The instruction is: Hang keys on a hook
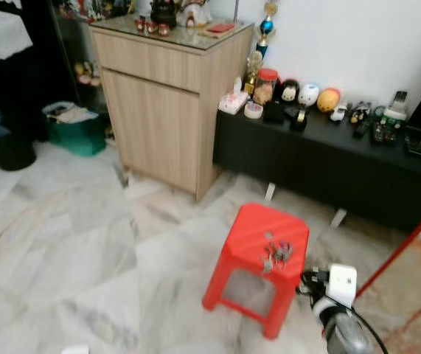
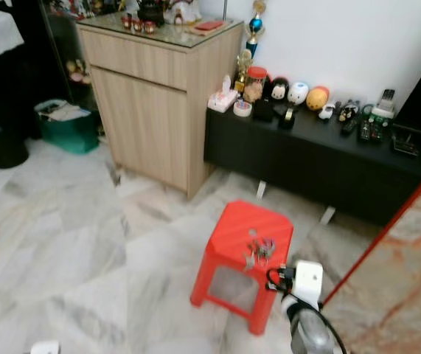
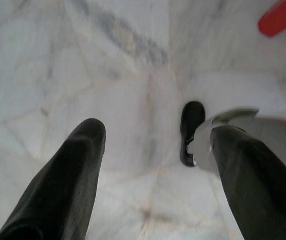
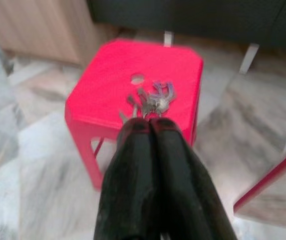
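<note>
A bunch of silver keys lies on top of a red plastic stool, near its front right corner. In the right wrist view my right gripper is shut, its two black fingers pressed together. The tips hover just short of the keys, with nothing held between them. My right arm shows at the stool's right side. My left gripper hangs open over bare marble floor, with a corner of the stool at the edge of its view.
A wooden cabinet stands behind the stool. A low black bench with figurines and remotes runs to its right. A green bin and a dark bin sit at far left. The red edge of a marble-patterned panel slants at right.
</note>
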You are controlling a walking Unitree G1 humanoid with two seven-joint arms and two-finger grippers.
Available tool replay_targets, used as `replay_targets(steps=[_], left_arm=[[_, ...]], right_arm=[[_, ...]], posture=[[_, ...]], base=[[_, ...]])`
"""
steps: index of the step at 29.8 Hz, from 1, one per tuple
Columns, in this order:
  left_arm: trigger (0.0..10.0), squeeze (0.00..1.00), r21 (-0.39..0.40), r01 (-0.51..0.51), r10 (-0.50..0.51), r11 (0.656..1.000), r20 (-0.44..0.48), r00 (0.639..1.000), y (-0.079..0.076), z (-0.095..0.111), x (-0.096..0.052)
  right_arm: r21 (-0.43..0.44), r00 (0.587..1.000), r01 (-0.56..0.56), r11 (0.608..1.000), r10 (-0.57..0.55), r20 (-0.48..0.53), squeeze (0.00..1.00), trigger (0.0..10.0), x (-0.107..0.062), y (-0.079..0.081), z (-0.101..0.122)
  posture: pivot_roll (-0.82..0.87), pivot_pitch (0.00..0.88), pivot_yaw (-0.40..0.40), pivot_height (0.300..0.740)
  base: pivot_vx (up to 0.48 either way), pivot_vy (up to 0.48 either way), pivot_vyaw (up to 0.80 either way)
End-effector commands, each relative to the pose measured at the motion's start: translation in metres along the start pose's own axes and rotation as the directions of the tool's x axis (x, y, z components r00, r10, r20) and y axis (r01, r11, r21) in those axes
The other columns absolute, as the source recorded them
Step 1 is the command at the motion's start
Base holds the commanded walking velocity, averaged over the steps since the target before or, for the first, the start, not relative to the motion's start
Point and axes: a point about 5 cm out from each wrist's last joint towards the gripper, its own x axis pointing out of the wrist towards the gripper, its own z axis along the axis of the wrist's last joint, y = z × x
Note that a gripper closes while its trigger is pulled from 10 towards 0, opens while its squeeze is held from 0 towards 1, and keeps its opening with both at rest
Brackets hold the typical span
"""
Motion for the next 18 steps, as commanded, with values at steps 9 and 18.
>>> replay_targets(steps=[9,18], left_arm=[[10.0,0.00,0.024,0.011,-0.011,1.000,0.008,1.000,-0.001,0.001,0.000],[10.0,0.00,0.070,-0.016,0.008,0.997,0.115,0.993,0.010,0.031,0.006]], right_arm=[[-0.022,1.000,-0.007,1.000,0.006,-0.012,0.00,10.0,0.000,-0.002,0.000],[-0.183,0.996,-0.092,0.979,0.089,-0.020,0.00,10.0,0.010,-0.003,0.019]], posture=[[0.07,0.000,-0.068,0.740],[0.07,0.000,-0.074,0.740]], base=[[-0.205,0.000,0.00],[0.000,0.000,0.00]])
